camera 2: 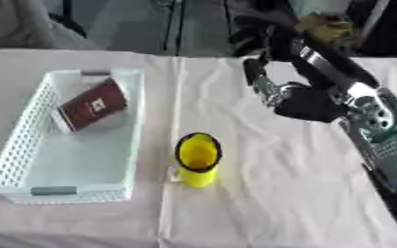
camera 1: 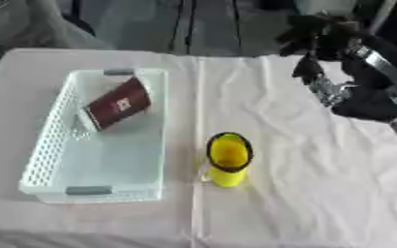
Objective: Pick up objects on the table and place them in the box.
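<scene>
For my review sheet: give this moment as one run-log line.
right hand: raised over table, holding nothing | yellow cup: upright on cloth, beside basket | dark red paper cup: in white basket | left hand: not visible

Your robot's black and silver right hand (camera 2: 299, 104) is too blurred to tell whether its fingers are curled or straight, and its arm runs off the right edge in both views. The dark red paper cup in the pale green perforated plastic basket (camera 1: 45, 145) carries a small light mark you cannot read. The yellow cup with a dark rim (camera 2: 197, 160) hides its own base on the far side.
</scene>
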